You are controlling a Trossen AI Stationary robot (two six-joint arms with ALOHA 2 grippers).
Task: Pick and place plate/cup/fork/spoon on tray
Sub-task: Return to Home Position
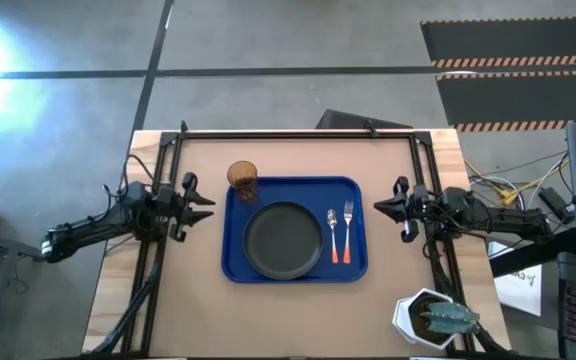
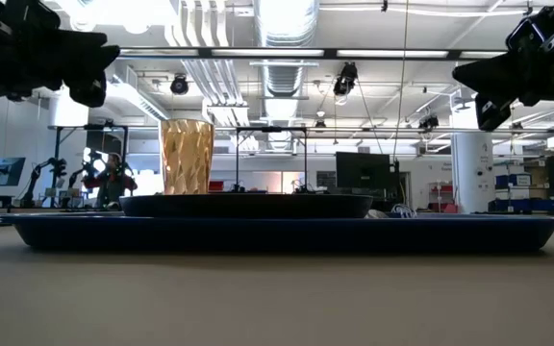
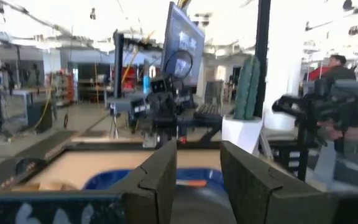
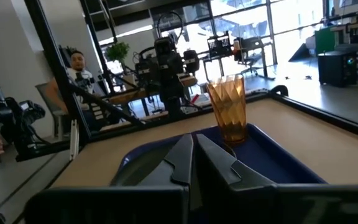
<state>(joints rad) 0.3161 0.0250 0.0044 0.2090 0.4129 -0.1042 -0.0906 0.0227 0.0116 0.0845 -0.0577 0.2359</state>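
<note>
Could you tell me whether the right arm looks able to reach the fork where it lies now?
Probably yes: the fork lies on the blue tray, at the side nearest the right tool, with nothing standing between them.

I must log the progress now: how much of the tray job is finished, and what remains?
Done: the plate, cup, spoon and fork are all on the blue tray. In hand: nothing; the left gripper, open, and the right gripper, shut, hang empty at the tray's two sides. Left: probably only parking the arms.
</note>
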